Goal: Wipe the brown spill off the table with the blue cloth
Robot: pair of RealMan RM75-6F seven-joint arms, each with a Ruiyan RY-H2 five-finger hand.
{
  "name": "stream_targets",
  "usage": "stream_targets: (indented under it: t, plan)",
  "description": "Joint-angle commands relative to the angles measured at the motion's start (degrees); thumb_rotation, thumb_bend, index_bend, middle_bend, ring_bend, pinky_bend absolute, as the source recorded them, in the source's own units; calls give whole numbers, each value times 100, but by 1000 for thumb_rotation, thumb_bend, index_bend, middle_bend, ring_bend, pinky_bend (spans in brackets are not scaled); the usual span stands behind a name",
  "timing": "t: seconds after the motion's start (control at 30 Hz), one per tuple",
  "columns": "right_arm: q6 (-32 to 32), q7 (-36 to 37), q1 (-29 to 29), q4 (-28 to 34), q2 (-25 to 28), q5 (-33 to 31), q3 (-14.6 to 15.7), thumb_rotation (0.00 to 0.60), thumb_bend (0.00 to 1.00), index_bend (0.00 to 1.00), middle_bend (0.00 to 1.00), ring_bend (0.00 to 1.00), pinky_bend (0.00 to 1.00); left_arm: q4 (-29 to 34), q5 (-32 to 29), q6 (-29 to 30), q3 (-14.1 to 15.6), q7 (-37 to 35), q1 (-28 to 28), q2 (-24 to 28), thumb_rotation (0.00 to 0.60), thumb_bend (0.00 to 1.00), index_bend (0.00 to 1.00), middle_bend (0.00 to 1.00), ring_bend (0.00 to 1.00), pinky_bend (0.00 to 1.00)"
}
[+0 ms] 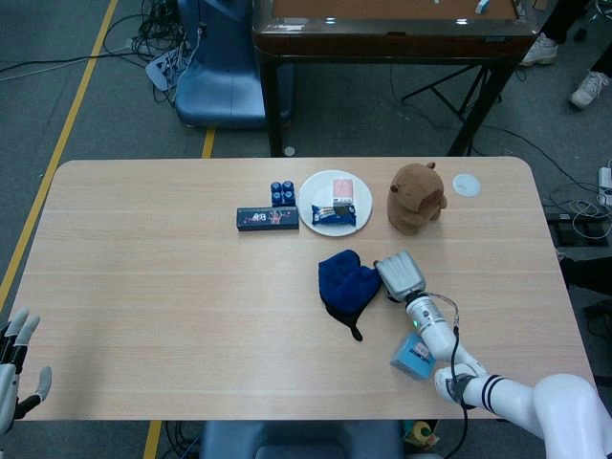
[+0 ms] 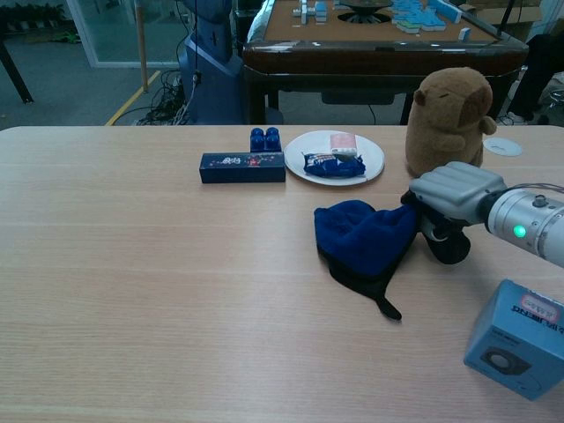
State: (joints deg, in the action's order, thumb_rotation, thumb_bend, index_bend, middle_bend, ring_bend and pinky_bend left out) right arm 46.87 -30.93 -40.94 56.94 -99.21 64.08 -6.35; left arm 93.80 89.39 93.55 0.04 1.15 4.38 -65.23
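Right hand (image 2: 448,204) grasps the edge of the blue cloth (image 2: 363,236), which lies bunched on the table (image 2: 159,291) just to its left; stuffed animal (image 2: 449,119) sits behind it; left hand (image 1: 16,368) hangs released off the table's near corner

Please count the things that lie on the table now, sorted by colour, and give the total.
Blue or dark blue: 5: blue cloth, dark box, pair of small blue cans, snack packet on the plate, light blue box.
White: 2: plate, round disc.
Brown: 1: plush toy.
Pink: 1: small packet on the plate.
Total: 9.
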Motion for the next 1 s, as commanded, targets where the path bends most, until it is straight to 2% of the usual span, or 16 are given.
stream_targets:
  t: [0.03, 0.4, 0.63, 1.0]
  plan:
    - [-4, 1, 118, -160, 174, -139, -17, 600, 752, 743, 602, 594, 783, -6, -2, -20, -4, 7, -15, -11, 600, 442, 0, 0, 9, 58]
    - [66, 60, 328, -407, 589, -356, -104, 600, 752, 742, 602, 594, 783, -32, -3, -109, -22, 30, -87, -63, 600, 442, 0, 0, 9, 58]
    - [48, 83, 245, -471, 265, -216, -75, 600, 751, 743, 602, 594, 783, -56, -18, -111, -18, 0, -86, -70, 600, 442, 0, 0, 9, 58]
    - [-44, -327, -77, -417, -371, -110, -82, 600, 751, 743, 602, 594, 783, -94, -36, -19, 3, -90, -12, -48, 600, 442, 0, 0, 9, 58]
